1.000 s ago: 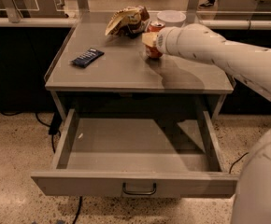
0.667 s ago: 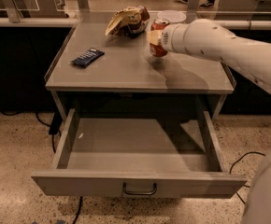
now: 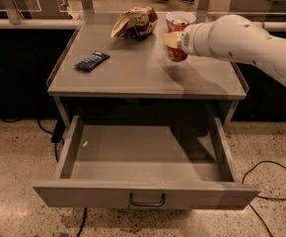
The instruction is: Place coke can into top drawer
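The coke can is held in the gripper over the back right of the desk, just in front of a white bowl. A tan finger pad lies across its upper side, so the gripper is clamped around it. The shadow underneath suggests the can is lifted clear of the surface, ready to be carried forward. Below, the top drawer stands pulled well out, loop handle toward the camera — open so the can may be lowered in. A crumpled chip bag and a dark blue wrapped bar lie well apart from the can — out of the likely path.
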`<state>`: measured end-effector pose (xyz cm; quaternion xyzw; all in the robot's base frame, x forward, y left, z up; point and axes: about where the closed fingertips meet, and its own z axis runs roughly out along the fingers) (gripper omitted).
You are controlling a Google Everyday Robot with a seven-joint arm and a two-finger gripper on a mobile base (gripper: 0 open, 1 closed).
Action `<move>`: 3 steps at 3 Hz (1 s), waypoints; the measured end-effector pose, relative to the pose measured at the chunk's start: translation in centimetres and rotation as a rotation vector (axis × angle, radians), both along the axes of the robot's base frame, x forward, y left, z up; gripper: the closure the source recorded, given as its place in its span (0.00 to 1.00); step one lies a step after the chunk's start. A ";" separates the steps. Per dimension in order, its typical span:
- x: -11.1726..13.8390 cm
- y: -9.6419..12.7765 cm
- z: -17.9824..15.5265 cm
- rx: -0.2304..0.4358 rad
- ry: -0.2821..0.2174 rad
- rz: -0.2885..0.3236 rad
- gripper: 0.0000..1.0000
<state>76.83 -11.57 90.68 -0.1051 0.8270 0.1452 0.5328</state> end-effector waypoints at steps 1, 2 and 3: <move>-1.9 -1.6 0.6 -0.007 0.009 -0.015 1.00; -3.9 -3.1 1.6 -0.013 0.007 -0.037 1.00; -6.0 -4.7 2.5 -0.015 0.001 -0.066 1.00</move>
